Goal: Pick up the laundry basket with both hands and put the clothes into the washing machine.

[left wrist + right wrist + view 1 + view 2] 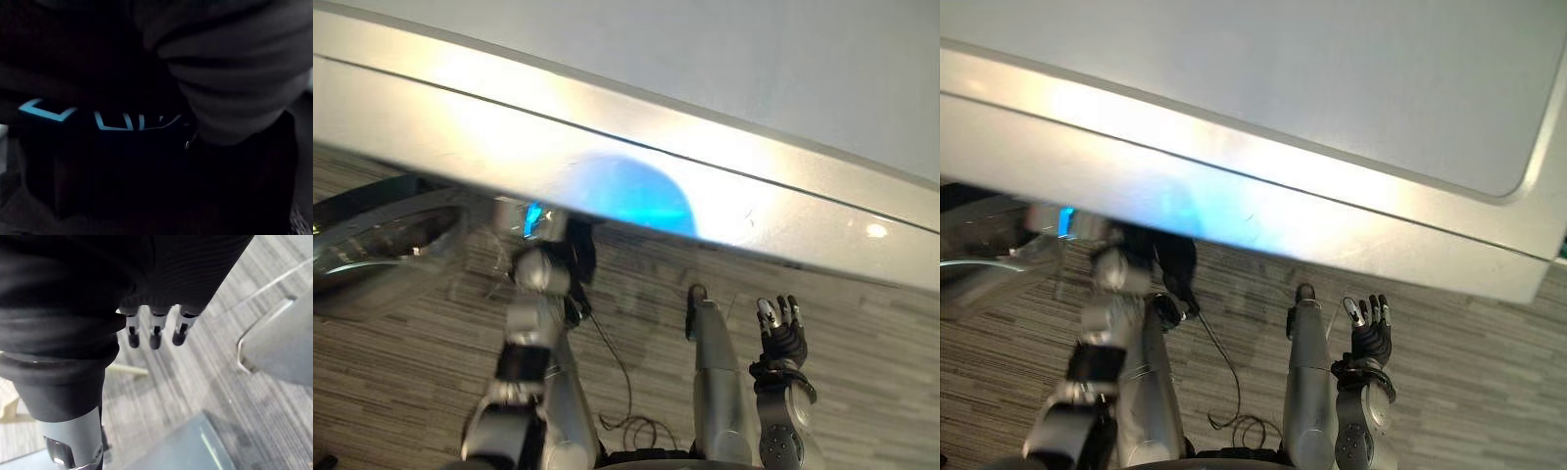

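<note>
At the far left of the head views, a dark glossy curved surface (382, 240) with a silver rim sits under the front edge of the washing machine (1283, 88). Just right of it, the left arm reaches up from the lower left. The left hand (576, 255) is raised to the underside of that front edge, its dark ribbed cover close against the machine. Whether that hand is clenched or released cannot be told. Its wrist view is nearly black, with a few blue glowing marks (112, 120) past the cover. The machine's pale top and silvery front band cross the whole upper part of the scene, and a blue glow (626, 191) lies on the band above the left hand. Further right, the right hand (781, 338) is held upright below the machine, well apart from the left one. Its fingers (155, 333) are straight and released, grasping nothing. Beneath both arms lies a grey striped carpet floor (391, 392).
</note>
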Motion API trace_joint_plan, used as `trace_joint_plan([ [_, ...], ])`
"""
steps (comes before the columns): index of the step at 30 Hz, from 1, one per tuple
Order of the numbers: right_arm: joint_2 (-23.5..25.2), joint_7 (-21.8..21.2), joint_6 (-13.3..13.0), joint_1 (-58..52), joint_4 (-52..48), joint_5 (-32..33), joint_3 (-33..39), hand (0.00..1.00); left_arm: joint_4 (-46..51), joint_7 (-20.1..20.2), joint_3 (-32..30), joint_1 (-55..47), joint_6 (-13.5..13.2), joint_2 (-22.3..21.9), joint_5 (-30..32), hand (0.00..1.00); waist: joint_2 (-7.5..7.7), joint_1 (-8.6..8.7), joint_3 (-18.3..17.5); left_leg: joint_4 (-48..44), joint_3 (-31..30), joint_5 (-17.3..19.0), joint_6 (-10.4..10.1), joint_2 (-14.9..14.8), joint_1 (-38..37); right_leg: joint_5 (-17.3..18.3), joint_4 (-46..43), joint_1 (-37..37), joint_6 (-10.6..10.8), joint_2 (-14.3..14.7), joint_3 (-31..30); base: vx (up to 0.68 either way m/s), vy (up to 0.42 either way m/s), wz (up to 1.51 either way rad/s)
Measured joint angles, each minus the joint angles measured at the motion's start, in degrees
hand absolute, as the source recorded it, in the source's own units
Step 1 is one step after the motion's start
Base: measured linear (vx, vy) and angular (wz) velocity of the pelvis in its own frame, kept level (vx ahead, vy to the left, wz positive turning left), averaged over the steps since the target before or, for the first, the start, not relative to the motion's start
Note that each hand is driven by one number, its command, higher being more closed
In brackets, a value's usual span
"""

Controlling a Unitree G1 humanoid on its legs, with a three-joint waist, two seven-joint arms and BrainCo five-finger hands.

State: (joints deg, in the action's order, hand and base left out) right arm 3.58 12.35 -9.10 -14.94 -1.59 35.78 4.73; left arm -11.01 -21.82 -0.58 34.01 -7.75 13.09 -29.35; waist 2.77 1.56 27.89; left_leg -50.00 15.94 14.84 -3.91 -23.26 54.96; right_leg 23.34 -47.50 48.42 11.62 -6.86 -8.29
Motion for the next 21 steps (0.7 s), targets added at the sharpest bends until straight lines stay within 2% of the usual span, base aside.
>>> trace_joint_plan([
  [1,0.0,0.0,-0.8,-0.1,0.0,0.2,-0.1,0.00,-0.9,-0.5,0.0,5.0,-0.3,3.1,-1.2,1.00,0.00,1.05,0.8,-0.1,0.0,0.0,0.0,-0.3,1.2,-0.3,0.4,1.0,0.2,0.2,-0.1,0.00,0.001,-0.19],
  [3,0.0,0.0,-1.5,-0.1,0.2,0.4,0.0,0.00,-3.1,-0.9,0.5,12.0,-0.7,6.1,-2.0,1.00,-0.02,1.20,1.4,0.1,0.7,0.0,0.0,-1.0,2.3,-1.5,1.9,2.0,0.7,1.0,-0.8,0.03,0.018,-0.26],
  [6,0.0,-0.2,-1.8,-0.1,0.4,0.7,-0.3,0.00,-9.0,-0.5,4.7,20.7,-1.1,10.0,-4.0,1.00,0.04,1.18,1.8,0.0,2.7,0.0,0.1,-2.3,2.4,-3.2,3.8,2.8,1.5,1.9,-2.6,0.06,0.020,-0.29],
  [10,0.0,-1.4,-1.8,0.1,1.3,2.1,-0.2,0.00,-12.3,2.8,13.4,27.9,-2.1,14.4,-9.0,1.00,0.44,1.20,2.1,0.0,4.4,0.0,0.1,-3.4,2.3,-3.8,4.3,3.1,1.5,2.4,-3.2,0.09,-0.002,-0.08],
  [12,-0.1,-1.7,-1.8,0.0,1.4,2.6,0.2,0.00,-11.9,4.4,17.3,28.9,-2.8,15.4,-9.5,1.00,0.65,0.44,2.2,0.1,4.5,0.0,0.1,-3.7,2.2,-4.9,-0.1,5.2,1.2,2.9,-3.2,0.12,-0.051,0.11],
  [13,-0.1,-2.6,-1.8,-0.1,1.1,2.6,0.4,0.00,-12.2,4.4,18.9,29.7,-2.8,16.1,-10.4,1.00,0.38,0.40,2.4,0.2,4.1,0.0,0.1,-4.2,2.2,-6.4,-6.6,9.9,0.3,3.9,-3.4,0.10,-0.099,0.07],
  [14,-0.1,-2.8,-1.9,0.1,1.0,2.6,0.6,0.00,-11.9,4.4,19.2,30.4,-2.9,17.2,-11.1,1.00,0.53,-0.34,2.4,0.3,4.9,0.0,0.1,-5.0,2.4,-4.8,-6.9,13.2,-0.9,5.9,-3.6,0.06,-0.113,0.02],
  [15,-0.9,-3.2,-2.0,0.7,0.7,2.9,1.4,0.00,-11.5,4.0,18.9,30.6,-3.6,19.1,-12.2,1.00,0.47,-0.75,2.9,-0.4,5.4,0.0,0.0,-4.8,2.6,-10.2,2.1,13.1,-3.0,6.9,-4.4,0.03,-0.109,-0.13],
  [17,-3.3,-3.8,-1.7,0.9,0.6,3.1,1.7,0.00,-11.5,2.6,19.5,30.6,-4.6,21.8,-14.1,1.00,0.50,-0.75,3.0,0.0,5.4,-0.2,-0.2,-5.0,2.7,-10.7,1.5,14.0,-3.4,7.3,-4.2,-0.01,-0.058,-0.07],
  [19,-4.1,-3.7,-1.9,0.7,-0.1,3.1,3.6,0.00,-11.5,-0.3,19.0,30.8,-5.5,23.6,-13.8,1.00,0.62,0.78,3.0,-0.3,5.2,-0.2,-0.3,-5.0,3.3,-10.9,1.4,14.2,-3.3,7.2,-4.1,-0.03,0.008,0.04],
  [21,-4.9,-3.7,-2.7,-0.6,-1.0,3.1,5.2,0.00,-11.5,-5.2,18.4,31.9,-6.5,23.7,-11.4,1.00,0.65,1.13,3.1,-0.8,5.2,-0.1,-0.2,-4.8,4.3,-11.6,1.8,14.9,-3.0,7.0,-4.4,-0.02,0.047,-0.02],
])
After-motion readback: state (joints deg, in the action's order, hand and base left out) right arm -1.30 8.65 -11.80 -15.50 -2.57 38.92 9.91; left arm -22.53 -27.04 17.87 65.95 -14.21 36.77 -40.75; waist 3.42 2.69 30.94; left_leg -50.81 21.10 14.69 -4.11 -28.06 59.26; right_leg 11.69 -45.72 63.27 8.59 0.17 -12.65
